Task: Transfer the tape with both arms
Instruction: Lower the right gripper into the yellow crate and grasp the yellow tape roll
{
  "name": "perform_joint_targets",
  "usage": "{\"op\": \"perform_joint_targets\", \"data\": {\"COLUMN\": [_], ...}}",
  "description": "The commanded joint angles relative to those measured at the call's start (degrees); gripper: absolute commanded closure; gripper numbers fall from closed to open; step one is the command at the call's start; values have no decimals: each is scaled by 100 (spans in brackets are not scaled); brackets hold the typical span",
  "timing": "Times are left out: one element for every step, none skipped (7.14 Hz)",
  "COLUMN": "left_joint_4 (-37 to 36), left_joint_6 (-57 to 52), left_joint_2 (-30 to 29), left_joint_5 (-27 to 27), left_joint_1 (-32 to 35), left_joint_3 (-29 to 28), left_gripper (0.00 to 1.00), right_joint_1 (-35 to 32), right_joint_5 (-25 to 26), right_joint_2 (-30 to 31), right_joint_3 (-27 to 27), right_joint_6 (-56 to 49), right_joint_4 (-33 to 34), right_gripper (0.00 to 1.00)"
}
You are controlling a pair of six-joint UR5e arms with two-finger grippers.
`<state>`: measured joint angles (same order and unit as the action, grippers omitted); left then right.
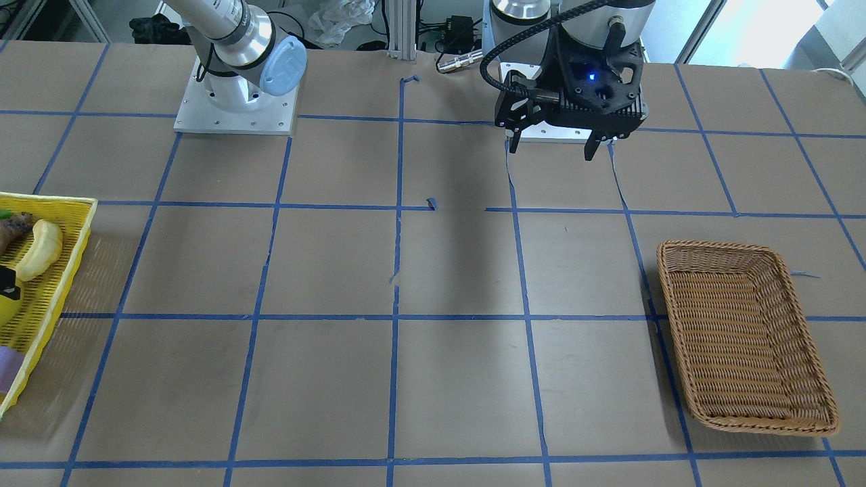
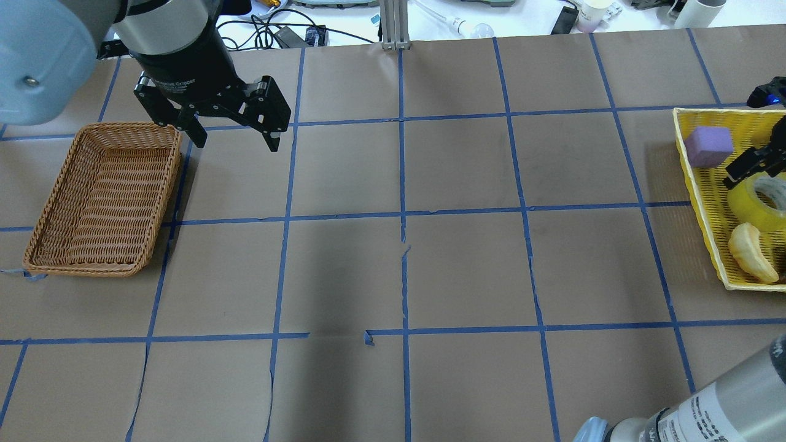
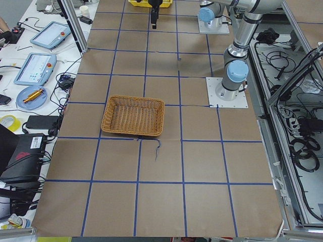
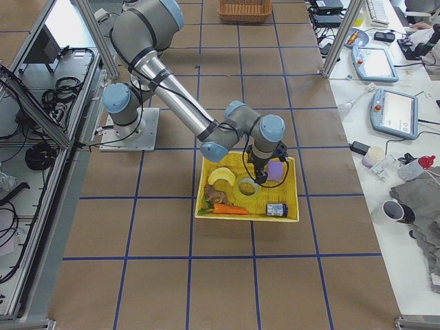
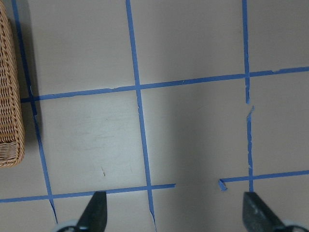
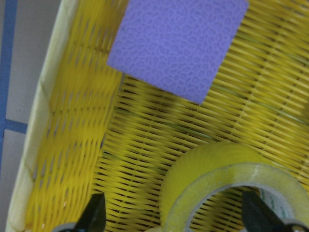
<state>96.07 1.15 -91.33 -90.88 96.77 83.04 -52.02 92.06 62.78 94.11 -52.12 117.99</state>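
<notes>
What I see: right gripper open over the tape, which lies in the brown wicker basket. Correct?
No. The tape lies in the yellow basket, not the brown wicker basket; the right wrist view shows it. The right gripper is open over it.

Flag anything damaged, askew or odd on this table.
Only wear: one blue tape line has a gap with curled ends near the table's middle, and the blue tape is twisted by the left arm's base. The wicker basket and yellow basket sit flat; nothing spilled.
</notes>
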Motion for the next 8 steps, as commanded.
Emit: {"op": "perform_joint_targets", "data": {"left_joint_4": [0, 0, 0, 0, 0, 8, 8, 8], "left_joint_6": [0, 0, 0, 0, 0, 0, -9, -9], "left_joint_2": [1, 1, 1, 1, 1, 10, 10, 10], "left_joint_5": [0, 0, 0, 0, 0, 0, 0, -9], "left_joint_1": [0, 0, 0, 0, 0, 0, 0, 0], "left_joint_3": [2, 2, 2, 2, 2, 2, 2, 2], "left_gripper": [0, 0, 0, 0, 0, 0, 0, 0], "right_joint_1": [60, 60, 60, 60, 17, -36, -289, -770], "right_joint_5": [40, 67, 67, 50, -3, -12, -12, -38], "right_joint_2": [-56, -47, -21, 23, 258, 722, 1153, 1435], "right_joint_3": [186, 239, 239, 178, 126, 125, 116, 108], "right_joint_6": [61, 71, 210, 229, 351, 439, 762, 1383], "right_joint_4": [277, 268, 268, 251, 198, -81, -405, -809], "right_gripper": [58, 100, 100, 100, 100, 100, 100, 100]}}
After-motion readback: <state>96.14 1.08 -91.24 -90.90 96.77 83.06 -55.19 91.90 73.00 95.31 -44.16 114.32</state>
